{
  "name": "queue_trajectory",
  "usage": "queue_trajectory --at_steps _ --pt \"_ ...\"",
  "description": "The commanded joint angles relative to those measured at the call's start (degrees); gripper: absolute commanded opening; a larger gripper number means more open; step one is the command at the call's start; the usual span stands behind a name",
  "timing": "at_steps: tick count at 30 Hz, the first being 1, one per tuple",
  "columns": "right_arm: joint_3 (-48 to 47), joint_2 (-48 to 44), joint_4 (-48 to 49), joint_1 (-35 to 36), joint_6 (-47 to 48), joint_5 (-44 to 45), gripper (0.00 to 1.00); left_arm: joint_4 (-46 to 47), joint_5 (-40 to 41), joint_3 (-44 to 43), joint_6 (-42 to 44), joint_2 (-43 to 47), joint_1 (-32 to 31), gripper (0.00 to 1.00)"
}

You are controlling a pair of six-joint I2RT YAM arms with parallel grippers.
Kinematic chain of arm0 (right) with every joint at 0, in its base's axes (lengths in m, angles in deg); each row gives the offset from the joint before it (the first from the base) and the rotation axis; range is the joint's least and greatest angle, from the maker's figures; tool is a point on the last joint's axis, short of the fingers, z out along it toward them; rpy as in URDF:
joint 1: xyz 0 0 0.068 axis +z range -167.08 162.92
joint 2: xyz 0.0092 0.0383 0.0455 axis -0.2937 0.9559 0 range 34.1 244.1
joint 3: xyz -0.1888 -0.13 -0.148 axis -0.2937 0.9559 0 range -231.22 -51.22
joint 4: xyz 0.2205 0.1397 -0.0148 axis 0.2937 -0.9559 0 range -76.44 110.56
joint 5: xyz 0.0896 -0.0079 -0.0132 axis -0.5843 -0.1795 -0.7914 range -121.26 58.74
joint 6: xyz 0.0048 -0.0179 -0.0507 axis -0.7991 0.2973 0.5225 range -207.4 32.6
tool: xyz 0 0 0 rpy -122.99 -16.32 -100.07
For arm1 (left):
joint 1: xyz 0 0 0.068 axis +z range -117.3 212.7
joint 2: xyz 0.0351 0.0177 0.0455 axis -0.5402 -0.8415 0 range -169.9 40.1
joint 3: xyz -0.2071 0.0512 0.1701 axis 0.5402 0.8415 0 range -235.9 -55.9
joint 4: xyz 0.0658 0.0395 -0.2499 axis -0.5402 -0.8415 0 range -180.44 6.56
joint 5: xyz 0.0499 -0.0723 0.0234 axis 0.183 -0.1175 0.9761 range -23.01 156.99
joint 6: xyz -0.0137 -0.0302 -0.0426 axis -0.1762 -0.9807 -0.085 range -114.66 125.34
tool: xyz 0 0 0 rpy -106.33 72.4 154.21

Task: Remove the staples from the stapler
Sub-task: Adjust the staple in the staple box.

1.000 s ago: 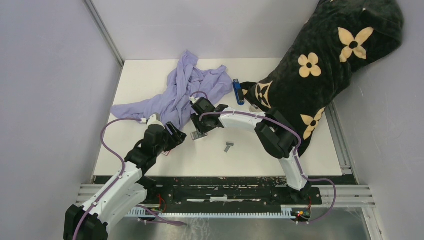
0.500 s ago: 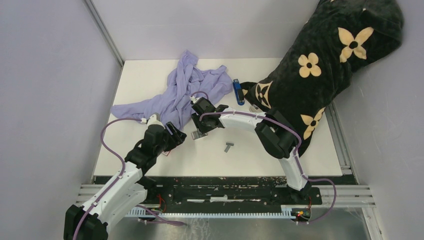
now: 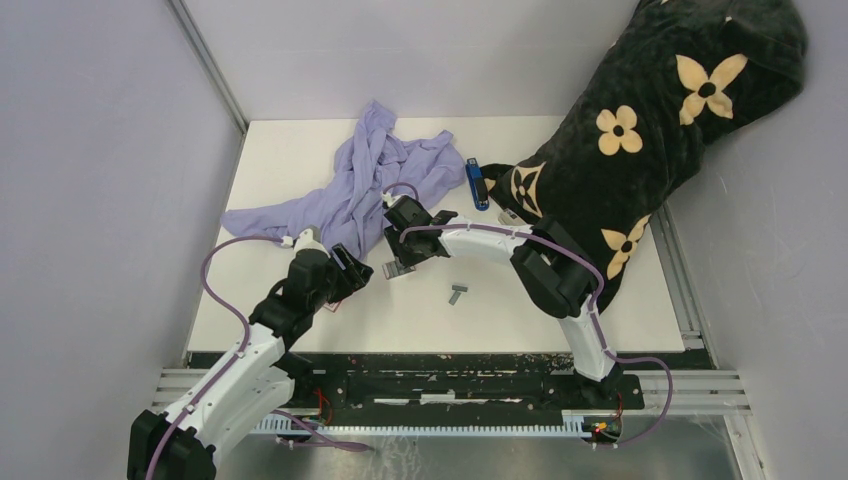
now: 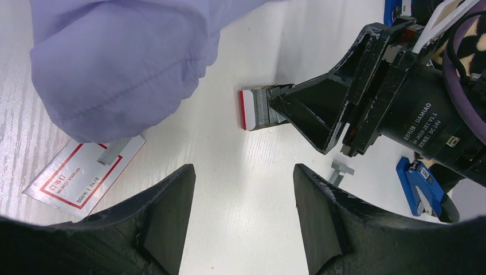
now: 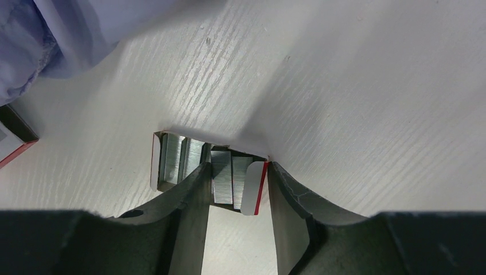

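The blue stapler (image 3: 477, 184) lies at the back of the table beside the black flowered fabric; it also shows in the left wrist view (image 4: 421, 186). My right gripper (image 3: 400, 262) reaches down onto a small open cardboard tray (image 5: 166, 160) holding silver staples (image 5: 222, 172). Its fingers (image 5: 236, 169) are closed round two strips and the tray's red-edged end flap (image 5: 255, 189). Two loose staple strips lie on the table to the right. My left gripper (image 3: 350, 272) is open and empty just left of the tray, above bare table (image 4: 243, 172).
A lilac cloth (image 3: 360, 185) is heaped at the back left and overhangs a flat red-and-white box sleeve (image 4: 83, 172) with one strip on it. The black flowered fabric (image 3: 640, 130) fills the right side. The table's near edge is close behind the arms.
Almost nothing. The right gripper has closed very slightly; the left arm has not moved.
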Motion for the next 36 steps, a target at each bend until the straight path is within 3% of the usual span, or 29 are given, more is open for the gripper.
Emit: queue_trajectory --at_steps 1,12,19,22,36 --pt "1.0 -3.1 1.2 0.0 -1.4 1.5 0.45 0.7 0.6 -0.6 -1.5 0.6 0.2 0.71" --pt "1.5 -3.8 1.1 -0.2 -2.3 2.9 0.50 0.8 0.6 -1.1 -1.1 0.1 0.1 0.71" --pt "2.1 -4.2 1.4 -0.3 -2.8 3.4 0.38 1.0 0.7 -0.9 -1.3 0.0 0.2 0.71" --pt "2.3 -4.3 1.5 -0.4 -2.8 3.5 0.38 1.1 0.6 -0.8 -1.3 0.0 0.2 0.71" --pt "2.3 -4.7 1.7 -0.7 -2.0 2.6 0.52 1.1 0.6 -0.9 -1.4 -0.1 0.2 0.71"
